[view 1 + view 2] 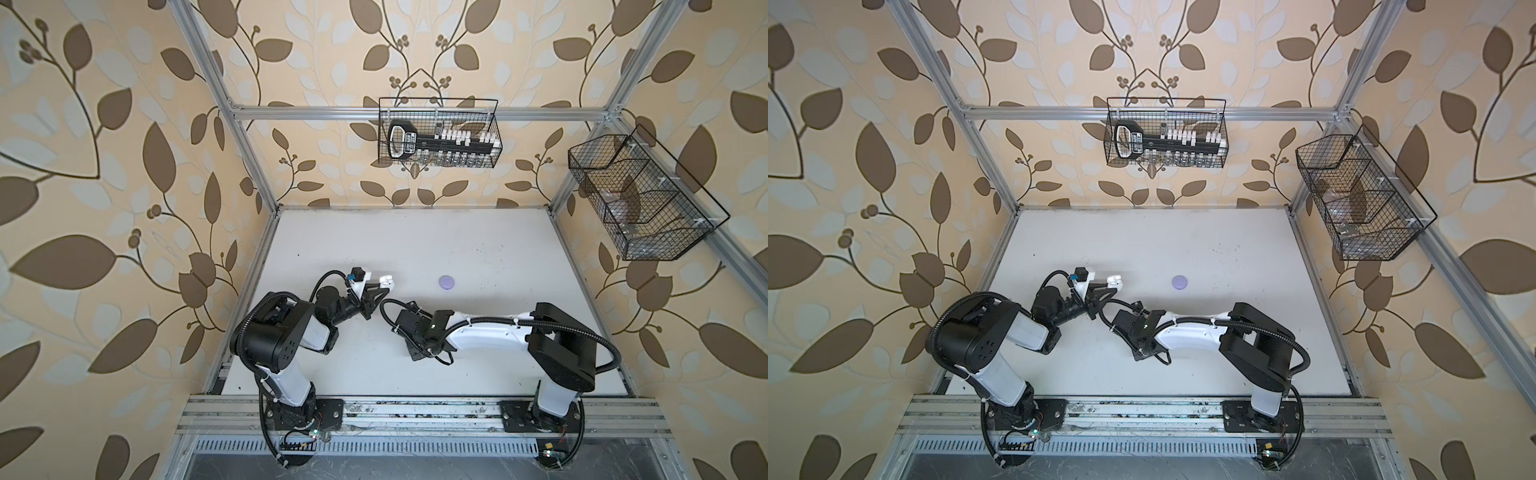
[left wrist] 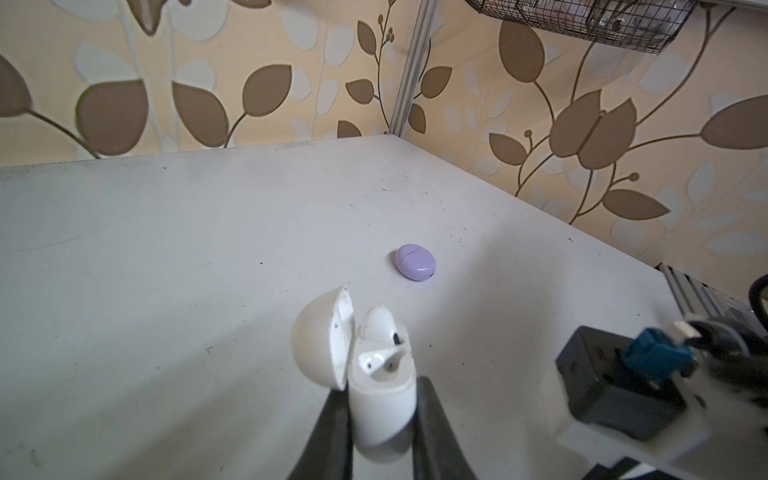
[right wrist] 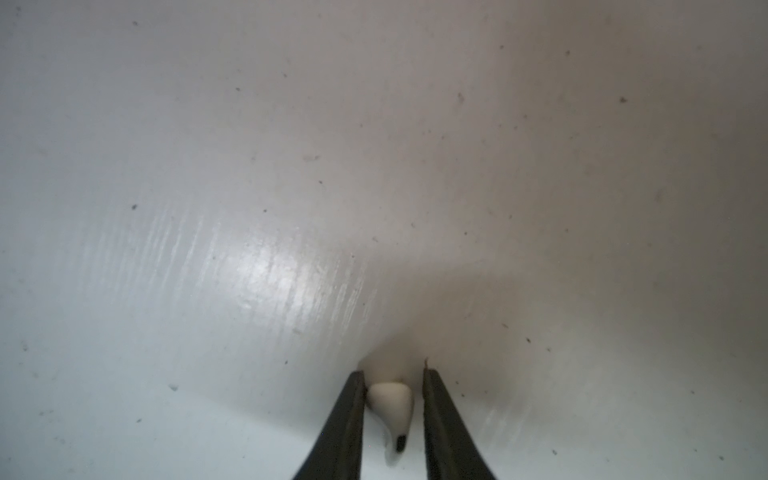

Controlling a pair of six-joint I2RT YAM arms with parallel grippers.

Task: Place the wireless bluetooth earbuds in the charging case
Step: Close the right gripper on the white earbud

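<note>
Earbud (image 3: pixel 390 409) within right claw (image 3: pixel 394 371); lavender case (image 2: pixel 415 262) apart

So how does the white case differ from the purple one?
Colour first: the white case is plain white and the purple case is pale lavender. The white case is open, with an earbud showing inside, while the purple case is shut. The white case is clamped between the fingers of the left gripper, but the purple case lies free on the table. Both are small, rounded, glossy shells.

The small round lavender plastic case (image 2: pixel 415 262) is sitting on a speckled white desk (image 2: pixel 166 249); beige wallpaper (image 2: pixel 623 166) is showing brown and pale leaves.
</note>
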